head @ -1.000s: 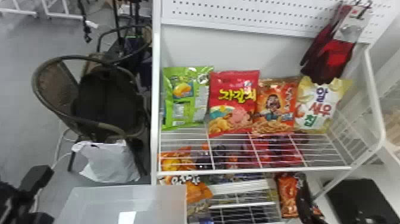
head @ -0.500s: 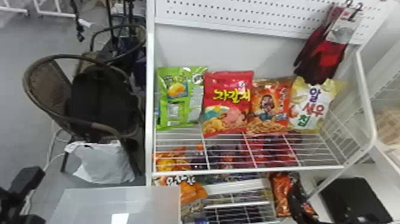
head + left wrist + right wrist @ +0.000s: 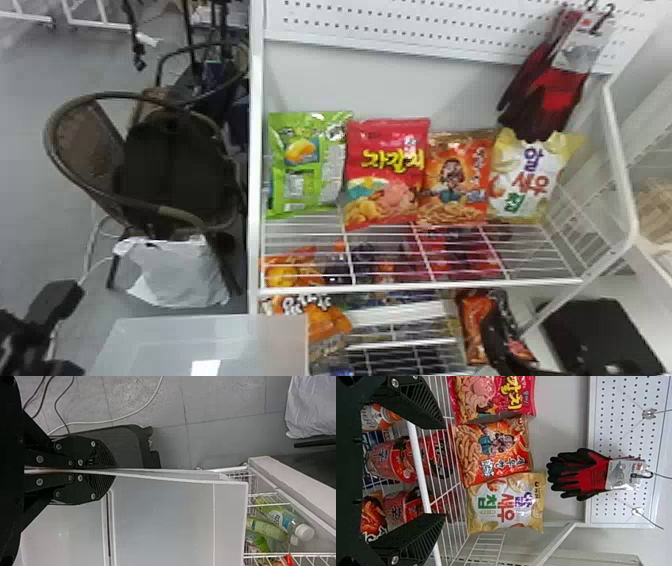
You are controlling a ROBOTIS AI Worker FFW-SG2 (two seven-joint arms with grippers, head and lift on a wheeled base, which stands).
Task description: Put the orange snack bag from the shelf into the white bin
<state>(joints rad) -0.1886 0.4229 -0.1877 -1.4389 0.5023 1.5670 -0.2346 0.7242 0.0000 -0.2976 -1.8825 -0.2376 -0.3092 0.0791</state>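
The orange snack bag point(image 3: 454, 180) leans on the upper shelf point(image 3: 380, 285), between a red bag and a pale yellow bag. At the head view's lower right is my right gripper point(image 3: 500, 327), below that shelf's front edge. The right wrist view has the orange bag point(image 3: 494, 451) beyond my right gripper point(image 3: 443, 471), whose fingers are wide apart with no bag between them. My left gripper point(image 3: 55, 307) is at the lower left, beside the white bin point(image 3: 200, 320). In the left wrist view, my left gripper point(image 3: 113, 471) is shut on the rim of the bin point(image 3: 170, 478).
A green bag point(image 3: 305, 167) stands at the shelf's left end. Red and black gloves point(image 3: 550, 95) hang above the yellow bag point(image 3: 530, 175). More snacks lie on lower racks. A chair point(image 3: 75, 165) and a white plastic bag point(image 3: 175, 275) are left of the shelf.
The head view has shifted slightly. My right gripper shows in about the same place against the lower racks. The left gripper keeps its place at the bin, and the bags on the upper shelf have not moved.
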